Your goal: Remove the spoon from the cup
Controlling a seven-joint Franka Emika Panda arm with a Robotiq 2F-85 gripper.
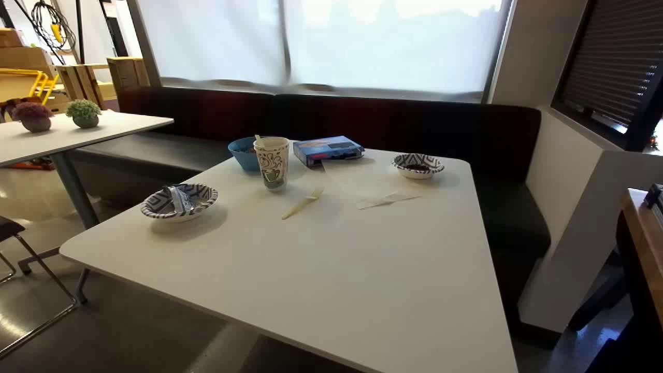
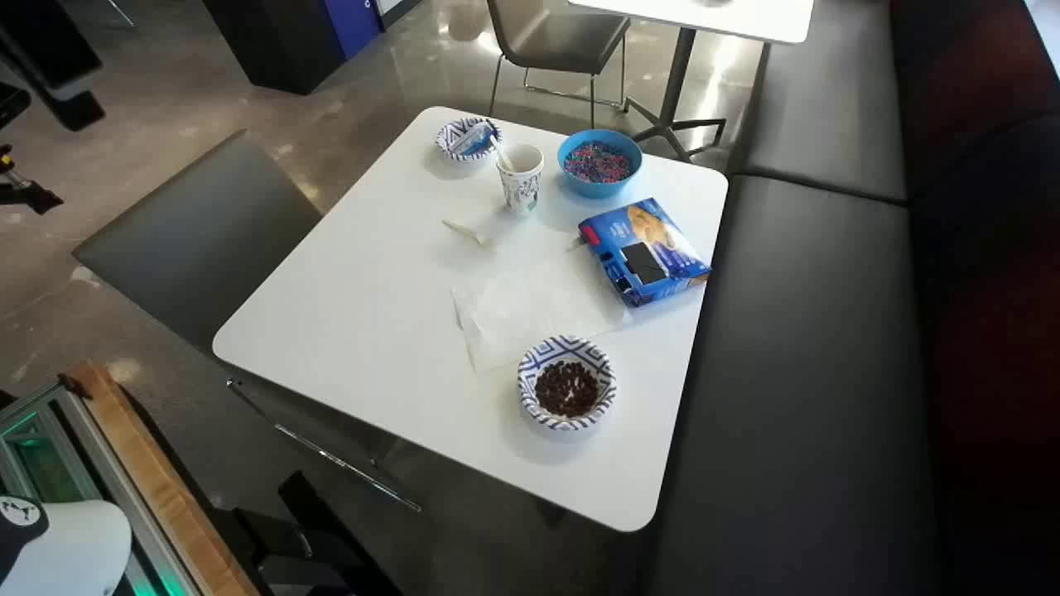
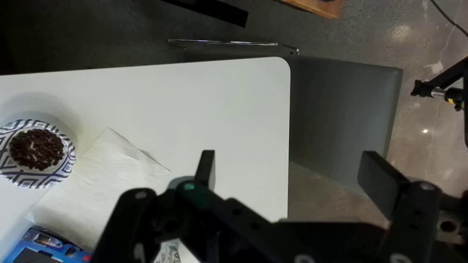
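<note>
The cup [image 1: 273, 165] is a white paper cup with a printed pattern, upright on the white table. It also shows in an exterior view [image 2: 522, 189]. The slim pale spoon [image 1: 259, 140] stands tilted in the cup, its upper end sticking out above the rim; it also shows in an exterior view [image 2: 502, 156]. Its lower part is hidden inside the cup. My gripper [image 3: 289, 157] is open and empty in the wrist view, above the table edge and the chair. There, only a bit of the cup [image 3: 170, 254] shows behind the gripper body; the spoon is hidden.
A pale fork [image 1: 303, 203] lies near the cup. A blue bowl [image 2: 599, 187] and a blue box [image 2: 646, 252] stand close by. A patterned bowl with a wrapper [image 1: 178, 213], a bowl of dark beans [image 2: 567, 422] and a paper towel [image 2: 530, 306] are on the table [image 2: 356, 306].
</note>
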